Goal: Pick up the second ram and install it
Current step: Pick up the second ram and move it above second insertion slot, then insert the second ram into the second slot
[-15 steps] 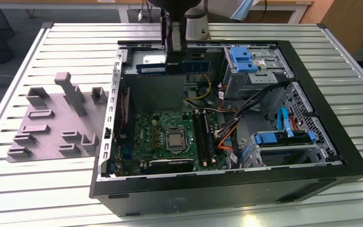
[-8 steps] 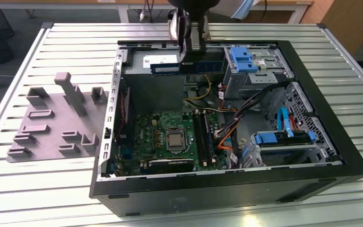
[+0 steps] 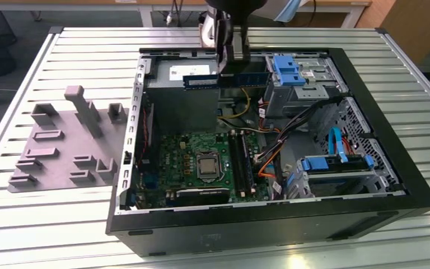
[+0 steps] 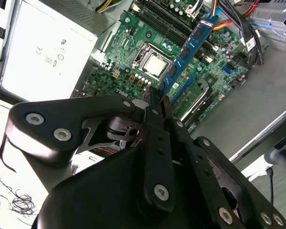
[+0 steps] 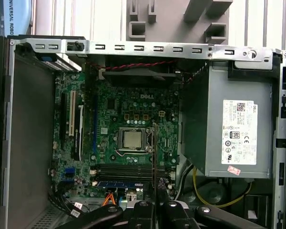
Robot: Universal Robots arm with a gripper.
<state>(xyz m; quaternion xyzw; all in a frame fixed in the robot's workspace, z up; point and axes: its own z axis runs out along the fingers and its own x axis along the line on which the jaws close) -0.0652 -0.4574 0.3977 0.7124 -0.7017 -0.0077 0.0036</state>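
Clerk: Item under task, and its location?

Checker: Second ram (image 3: 200, 82), blue-green stick with white label. It sits in the upper middle of the exterior view, held level in the air over the open computer case (image 3: 416, 193), above the motherboard. It touches nothing but the gripper.

Clerk: Gripper, condition?

Checker: Gripper (image 4: 157, 100), one unit. Fingers (image 4: 156, 143) are pressed together on the stick's two flat faces, pinching it. In the second wrist view the stick runs out past the fingertips, with the motherboard (image 3: 188, 154) beneath it.

Clerk: Destination?

Checker: Memory slots (image 3: 237, 162), long and black, beside the processor (image 3: 209, 166), lower middle of the exterior view. They are well apart from the stick. Blue strip (image 5: 119, 183) lies along one slot in the first wrist view; judged to be a stick already seated, though I cannot tell for certain.

Clerk: Other stock?

Checker: Grey holder block (image 3: 65, 145) on the slatted table (image 3: 88, 45), at the exterior view's left, outside the case.

Clerk: Progress?

Checker: Pick-up judged done, since the stick is lifted and firmly gripped. Installation is outstanding: not yet over a free slot, not lowered, not seated.
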